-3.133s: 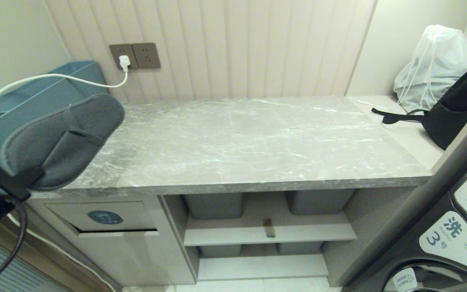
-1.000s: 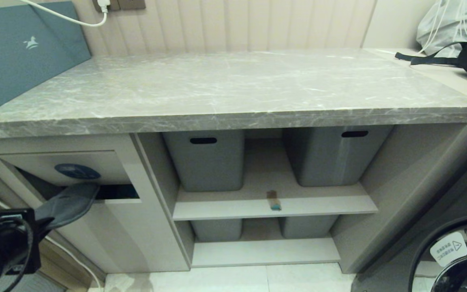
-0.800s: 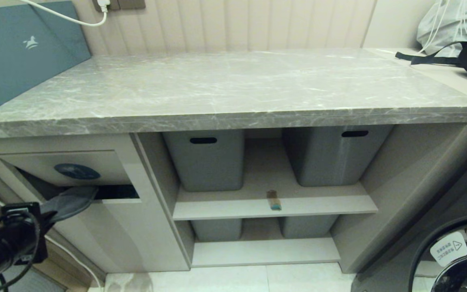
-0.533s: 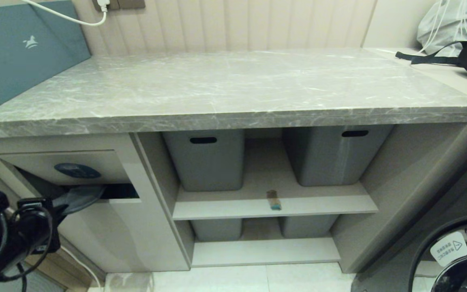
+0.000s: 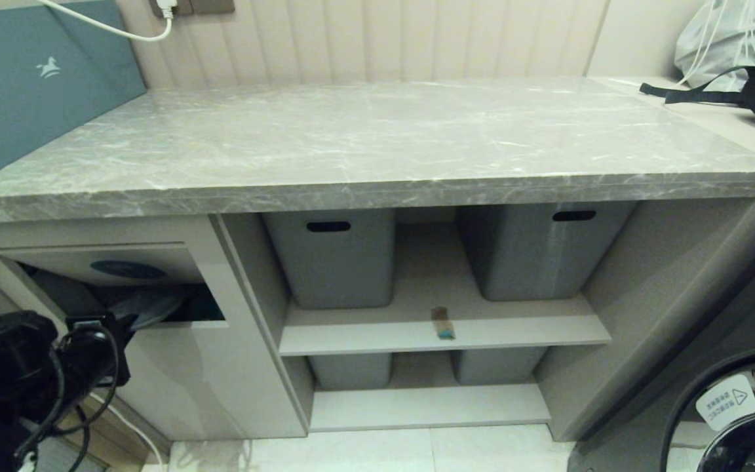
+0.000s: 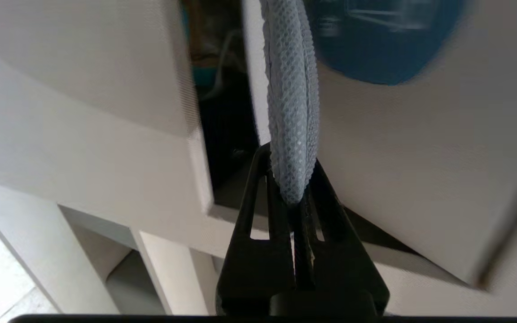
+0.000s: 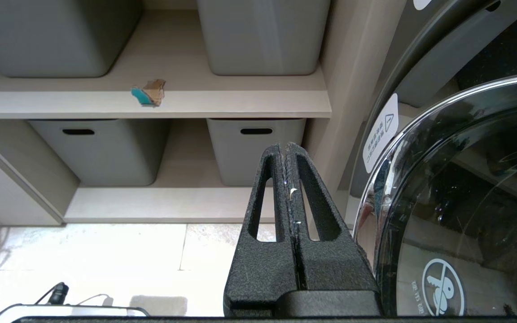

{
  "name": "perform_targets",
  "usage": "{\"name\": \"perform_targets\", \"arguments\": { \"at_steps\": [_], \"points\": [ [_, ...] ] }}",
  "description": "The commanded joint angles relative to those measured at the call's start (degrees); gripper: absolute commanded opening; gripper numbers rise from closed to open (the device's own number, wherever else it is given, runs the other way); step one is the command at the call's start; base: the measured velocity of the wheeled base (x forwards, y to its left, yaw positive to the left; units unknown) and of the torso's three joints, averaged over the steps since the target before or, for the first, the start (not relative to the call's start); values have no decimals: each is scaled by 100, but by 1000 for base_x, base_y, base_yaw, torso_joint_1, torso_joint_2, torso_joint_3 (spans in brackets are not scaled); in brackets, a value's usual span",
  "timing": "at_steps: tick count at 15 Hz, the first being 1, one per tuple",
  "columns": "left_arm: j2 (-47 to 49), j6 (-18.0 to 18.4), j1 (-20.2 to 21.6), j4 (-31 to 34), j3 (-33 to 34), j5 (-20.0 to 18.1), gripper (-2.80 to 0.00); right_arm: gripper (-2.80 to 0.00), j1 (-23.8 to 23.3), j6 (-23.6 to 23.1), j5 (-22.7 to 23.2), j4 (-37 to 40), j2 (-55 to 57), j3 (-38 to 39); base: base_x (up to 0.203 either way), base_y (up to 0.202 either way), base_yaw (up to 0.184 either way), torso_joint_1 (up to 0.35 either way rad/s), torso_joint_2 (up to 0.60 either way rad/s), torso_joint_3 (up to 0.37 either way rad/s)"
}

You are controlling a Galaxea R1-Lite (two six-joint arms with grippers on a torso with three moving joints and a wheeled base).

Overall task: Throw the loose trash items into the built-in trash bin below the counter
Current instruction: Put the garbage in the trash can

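Slipper [image 6: 291, 103]: clamped by its end in the left gripper [image 6: 292, 202], toe pushed under the bin flap [image 5: 105, 262], body part-way through the slot. Risk: released this shallow, it may hang on the slot lip or slide out as the flap swings back. Strip [image 5: 442, 324]: on the shelf right of the flap, uncollected; right gripper [image 7: 289, 152] together, empty.

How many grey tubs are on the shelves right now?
4: two on the upper shelf, left and right, and two on the lower shelf, left and right. Others may be hidden.
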Motion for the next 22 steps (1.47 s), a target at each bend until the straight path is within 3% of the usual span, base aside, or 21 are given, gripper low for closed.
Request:
{"name": "perform_targets", "arguments": {
  "at_steps": [1,8,9,20,22],
  "points": [
    [481,-47,-1,-103,-146,-17,-280,-280,0,5,6,0,0,0,0,0,0,0,0,0],
    [827,-85,-10,-115,-984,-137,-280,-280,0,5,6,0,0,0,0,0,0,0,0,0],
    [881,-85,-10,-115,-1088,-152,0,-280,0,5,6,0,0,0,0,0,0,0,0,0],
    [1379,-165,-7,-115,-2187,-155,0,-280,0,5,6,0,0,0,0,0,0,0,0,0],
    [1451,-232,-18,-115,-2337,57,0,-280,0,5,6,0,0,0,0,0,0,0,0,0]
  ]
}}
